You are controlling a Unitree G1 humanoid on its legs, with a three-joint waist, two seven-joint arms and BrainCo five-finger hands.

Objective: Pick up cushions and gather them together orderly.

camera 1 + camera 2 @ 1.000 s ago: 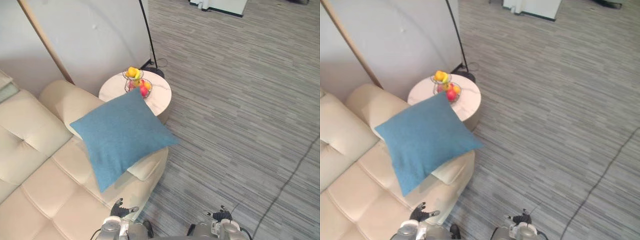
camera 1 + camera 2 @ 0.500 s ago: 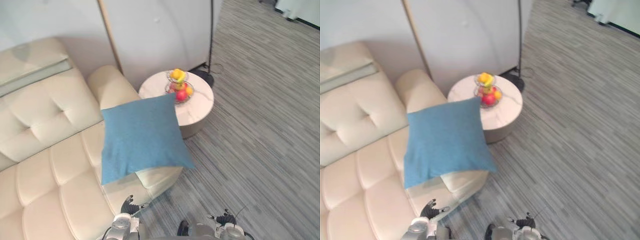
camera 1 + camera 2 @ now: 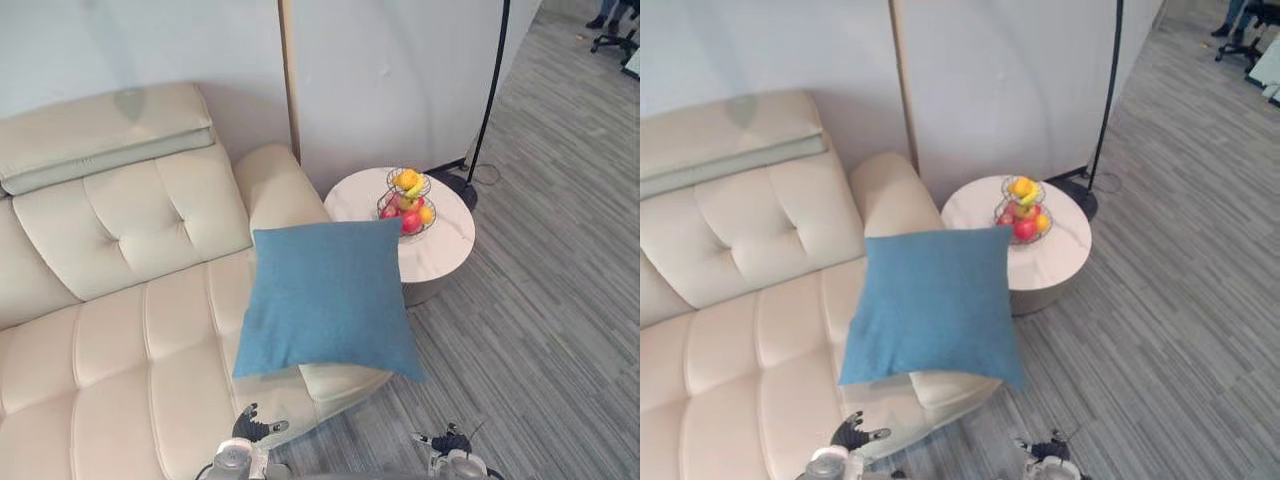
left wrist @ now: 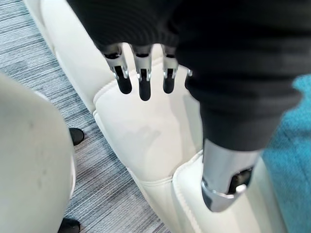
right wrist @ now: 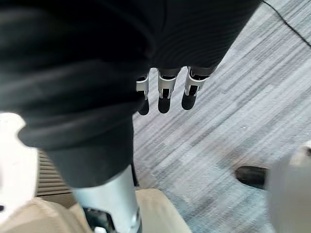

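Observation:
A blue square cushion [image 3: 327, 297] lies tilted on the right end of the cream sofa [image 3: 110, 320], leaning against its armrest and hanging over the armrest's outer side. My left hand [image 3: 250, 428] hangs low at the view's bottom, over the front part of the sofa's seat, fingers [image 4: 141, 80] straight and holding nothing. The blue cushion [image 4: 291, 141] edges into the left wrist view beside it. My right hand [image 3: 448, 442] hangs over the carpet, fingers [image 5: 164, 94] straight and empty.
A round white side table [image 3: 440, 250] with a wire basket of fruit [image 3: 405, 198] stands right of the sofa. A floor lamp pole [image 3: 495, 85] and a wooden pole [image 3: 290, 80] rise by the wall. Striped grey carpet [image 3: 550, 340] spreads to the right.
The camera has swung left: the sofa, cushion and table have all shifted right in view and more of the sofa shows. Both hands still hang low.

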